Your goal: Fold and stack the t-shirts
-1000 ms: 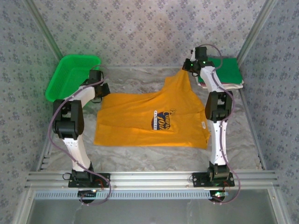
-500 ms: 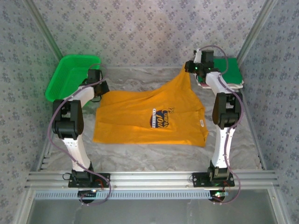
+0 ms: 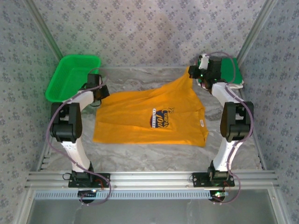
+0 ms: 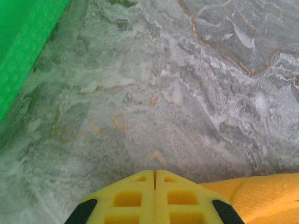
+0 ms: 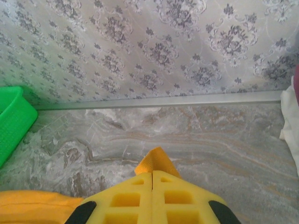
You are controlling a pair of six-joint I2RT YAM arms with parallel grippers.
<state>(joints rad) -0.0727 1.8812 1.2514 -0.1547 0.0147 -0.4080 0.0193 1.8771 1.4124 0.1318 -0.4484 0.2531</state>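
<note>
Right end effector [image 5: 153,175] pinching orange tee [image 3: 126,122] edge, basket [image 3: 70,74] left

The right gripper [image 3: 193,73] — clamped on the orange-yellow t-shirt [image 3: 140,116] corner — shifts toward the folded stack [image 3: 232,71] beside it, pulling the cloth trailing below it tauter; its elbow swings outward.

Top external: high, behind arm bases [image 3: 88,178], tilted down and forward; takes in whole surface [image 3: 154,149], back wall [image 3: 149,32], green basket [image 3: 70,77], orange t-shirt [image 3: 140,116].
Left wrist: very near surface, steep downward look past left fingers [image 4: 126,203]; basket wall at left edge, t-shirt at lower right.
Right wrist: near-level look over right fingers [image 5: 126,203] toward back wall; basket at left edge.
All three share basket, t-shirt, marbled surface.
</note>
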